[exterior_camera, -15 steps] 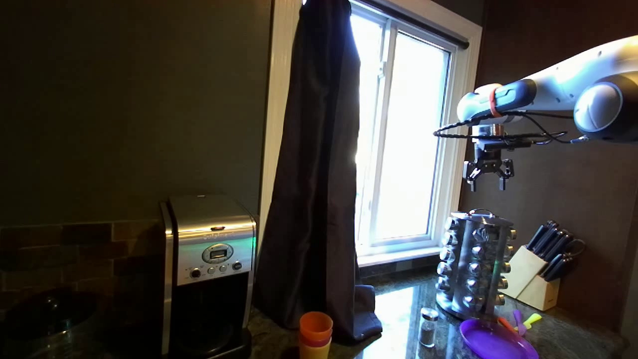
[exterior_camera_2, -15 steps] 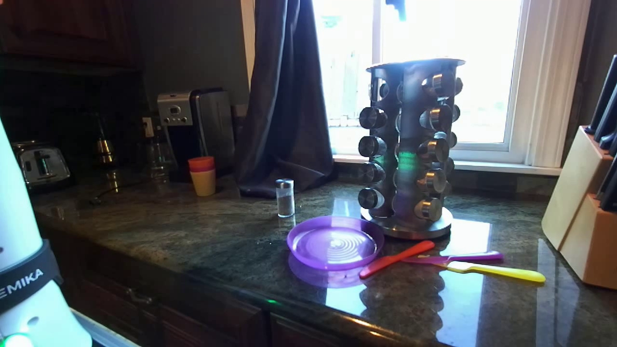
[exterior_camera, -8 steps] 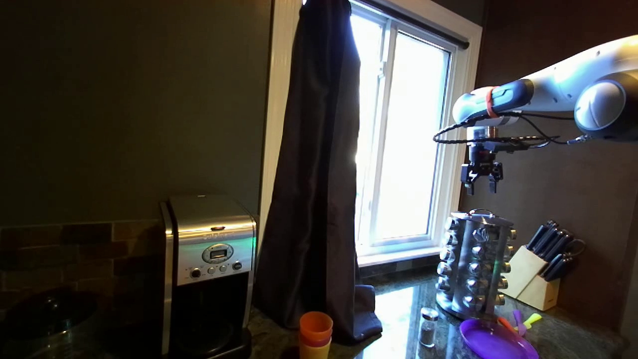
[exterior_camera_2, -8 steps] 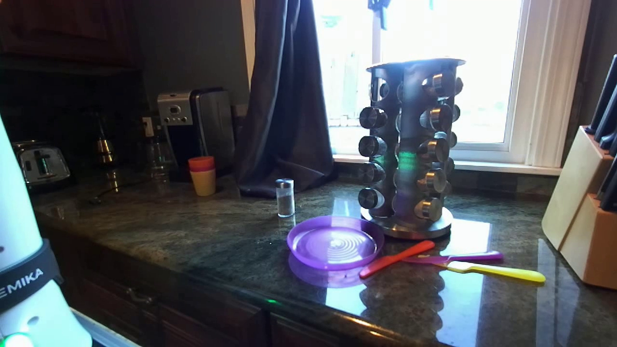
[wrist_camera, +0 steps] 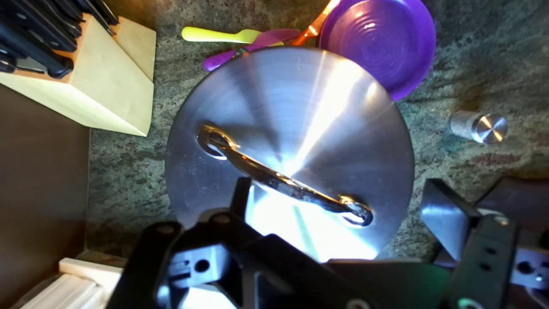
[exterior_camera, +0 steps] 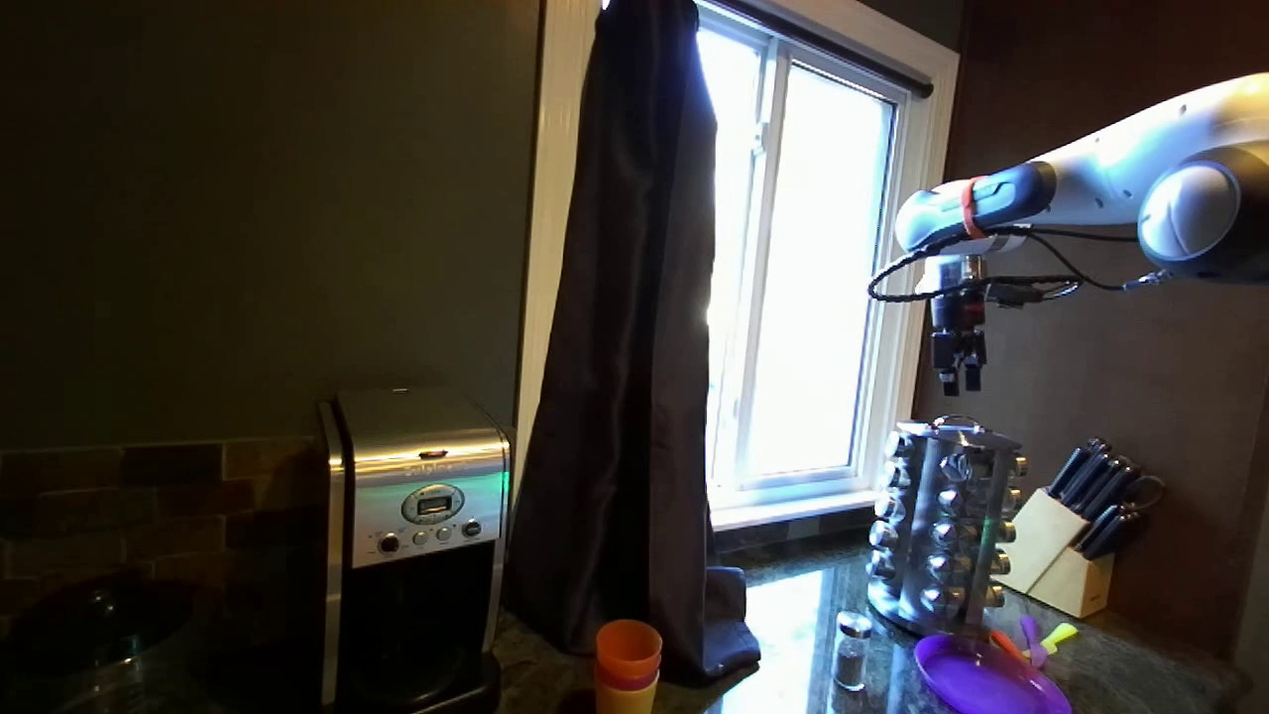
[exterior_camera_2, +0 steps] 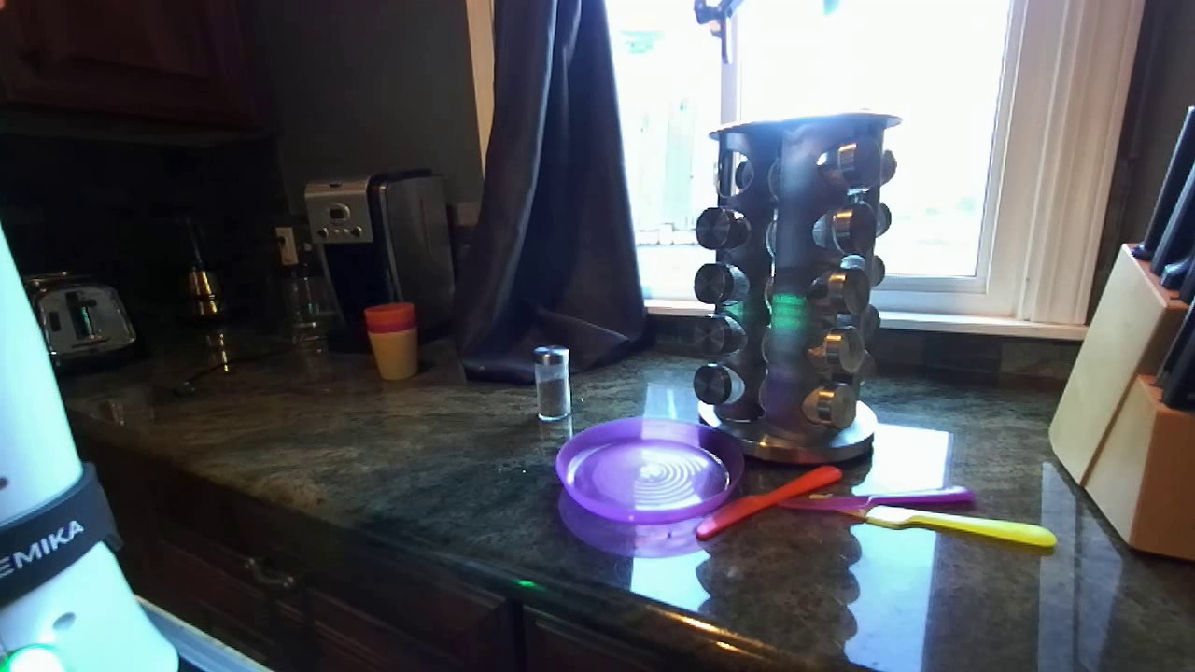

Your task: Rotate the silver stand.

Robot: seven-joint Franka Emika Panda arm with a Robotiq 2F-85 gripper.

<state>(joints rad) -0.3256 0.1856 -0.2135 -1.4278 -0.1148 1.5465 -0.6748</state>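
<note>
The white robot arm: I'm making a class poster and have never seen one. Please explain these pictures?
It's a jointed robot arm, ending in a two-fingered gripper. Two cameras watch from outside; a third, on the arm, looks down on the silver stand, a rack of jars with a handle on top. Also on the counter are a purple plate, colored utensils, a loose jar, stacked cups, a coffee machine and a knife block. The gripper is open above the stand, holding nothing.
</note>
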